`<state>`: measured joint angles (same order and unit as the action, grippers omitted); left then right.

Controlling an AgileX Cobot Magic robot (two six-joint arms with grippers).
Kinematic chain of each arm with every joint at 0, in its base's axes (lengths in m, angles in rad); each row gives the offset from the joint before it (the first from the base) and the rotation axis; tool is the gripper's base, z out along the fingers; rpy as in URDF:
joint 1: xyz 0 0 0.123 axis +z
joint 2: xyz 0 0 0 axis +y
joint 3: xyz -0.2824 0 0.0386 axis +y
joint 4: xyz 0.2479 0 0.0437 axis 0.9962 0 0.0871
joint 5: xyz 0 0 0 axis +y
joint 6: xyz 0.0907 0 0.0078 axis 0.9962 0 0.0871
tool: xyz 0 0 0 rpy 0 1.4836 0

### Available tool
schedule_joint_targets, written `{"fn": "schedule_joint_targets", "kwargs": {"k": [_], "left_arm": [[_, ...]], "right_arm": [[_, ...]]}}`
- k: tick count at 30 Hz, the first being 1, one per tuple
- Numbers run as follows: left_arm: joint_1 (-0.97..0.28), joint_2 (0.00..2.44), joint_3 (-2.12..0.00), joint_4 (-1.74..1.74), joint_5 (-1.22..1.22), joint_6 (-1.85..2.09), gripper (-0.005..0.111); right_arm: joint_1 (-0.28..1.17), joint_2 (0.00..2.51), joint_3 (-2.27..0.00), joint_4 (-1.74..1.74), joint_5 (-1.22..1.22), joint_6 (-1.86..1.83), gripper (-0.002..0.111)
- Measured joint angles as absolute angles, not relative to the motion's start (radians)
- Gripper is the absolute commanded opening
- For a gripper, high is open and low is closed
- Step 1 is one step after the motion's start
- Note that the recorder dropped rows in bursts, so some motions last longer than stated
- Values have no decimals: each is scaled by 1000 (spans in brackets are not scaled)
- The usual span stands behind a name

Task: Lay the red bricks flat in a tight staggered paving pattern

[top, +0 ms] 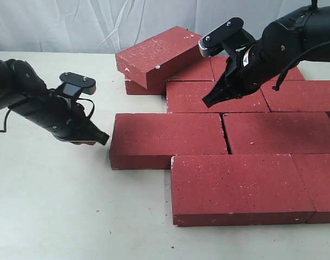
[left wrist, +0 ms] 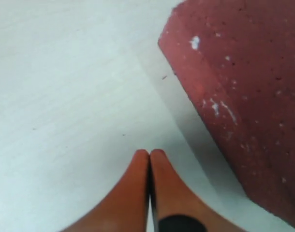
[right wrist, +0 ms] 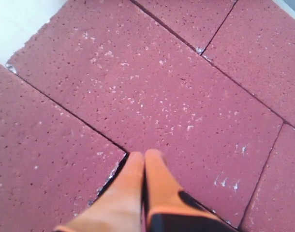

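Several dark-red bricks lie flat in staggered rows on the right of the table, among them a middle-row brick (top: 167,139) and a front brick (top: 238,187). One more brick (top: 157,54) rests tilted on top of another at the back. My left gripper (top: 103,138) is shut and empty, low over the table just left of the middle-row brick (left wrist: 244,92). My right gripper (top: 208,101) is shut and empty, hovering over a back-row brick (right wrist: 152,92); its tips (right wrist: 145,155) sit near a seam between bricks.
The pale tabletop (top: 57,206) stretches left and in front of the bricks. A white curtain (top: 73,21) hangs behind. Bricks run off the right edge of the exterior view.
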<state>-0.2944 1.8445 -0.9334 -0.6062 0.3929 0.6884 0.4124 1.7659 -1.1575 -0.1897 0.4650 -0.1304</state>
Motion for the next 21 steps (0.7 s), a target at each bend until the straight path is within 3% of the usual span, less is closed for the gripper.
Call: {"fn": "schedule_joint_targets", "kwargs": {"k": [12, 21], "left_arm": [[-243, 1757, -1043, -657, 321, 688, 0], [-234, 1883, -1374, -647, 508, 688, 0]], "right_arm": [[341, 1787, -1218, -214, 313, -130, -1], [272, 2085, -1764, -87, 548, -193, -1]]}}
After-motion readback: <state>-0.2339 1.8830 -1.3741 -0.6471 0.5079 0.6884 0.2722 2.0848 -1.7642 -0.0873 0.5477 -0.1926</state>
